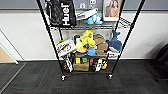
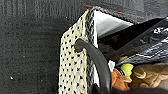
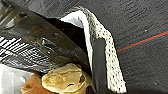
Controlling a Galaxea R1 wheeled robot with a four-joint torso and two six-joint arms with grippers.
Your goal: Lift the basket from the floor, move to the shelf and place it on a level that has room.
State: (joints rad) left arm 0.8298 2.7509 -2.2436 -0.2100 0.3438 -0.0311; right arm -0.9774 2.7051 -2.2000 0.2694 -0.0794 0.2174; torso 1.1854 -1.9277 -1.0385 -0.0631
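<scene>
Basket (image 2: 75,65) hangs above the floor (image 2: 27,50), a wrist camera close at each loop handle (image 2: 96,61), presumably carried at both ends to stay level. Can't tell either claw's state. Shelf (image 1: 88,37) straight ahead, tiers cluttered with toys.

"Huel" on black bag (image 1: 61,12)
</scene>
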